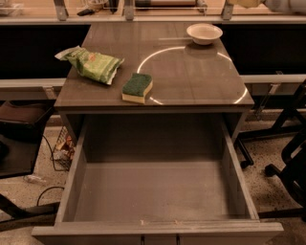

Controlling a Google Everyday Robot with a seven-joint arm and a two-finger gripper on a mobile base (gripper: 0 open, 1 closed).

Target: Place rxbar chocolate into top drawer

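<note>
Grey-brown table [191,86] fills the middle of the camera view, its front edge running straight across just above the pulled-out drawer [153,191]. A green-topped yellow sponge [137,87] lies close to that front edge, left of centre, touching the thin white ring [158,51] marked on the tabletop. Left of and slightly behind the sponge sits a crinkled green snack bag [93,64], near the table's left edge. Far behind the sponge and to its right, a white bowl [204,33] stands by the back right corner. Right of the sponge the tabletop is bare out to the right edge.

Below the sponge the drawer stands fully open, its grey floor and walls bare from rim to rim.

High above and right of the sponge, past the bowl, the gripper [245,2] shows only as a pale sliver at the top border; whether it is open or closed cannot be told. The chocolate bar cannot be made out anywhere in this view.
</note>
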